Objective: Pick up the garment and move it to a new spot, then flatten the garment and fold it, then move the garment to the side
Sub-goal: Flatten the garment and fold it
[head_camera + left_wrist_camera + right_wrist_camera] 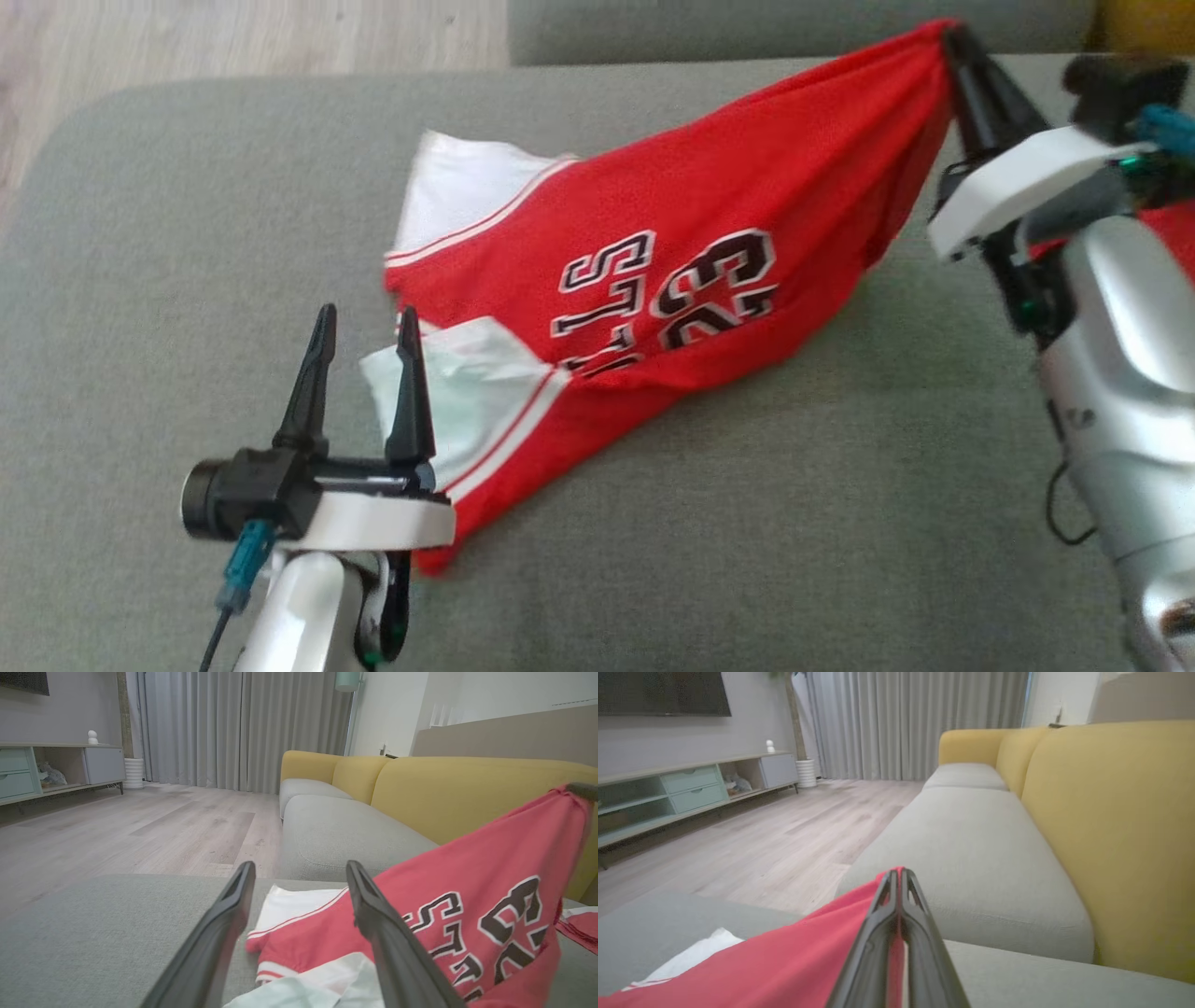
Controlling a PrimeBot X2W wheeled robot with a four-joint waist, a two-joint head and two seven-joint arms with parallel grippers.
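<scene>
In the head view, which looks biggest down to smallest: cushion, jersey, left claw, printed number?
1. cushion
2. jersey
3. left claw
4. printed number

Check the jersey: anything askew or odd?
The jersey is lopsided: the right tool pinches one corner and holds it raised, so the rest drapes bunched down to the cushion. The left tool is open, gripping nothing.
</scene>
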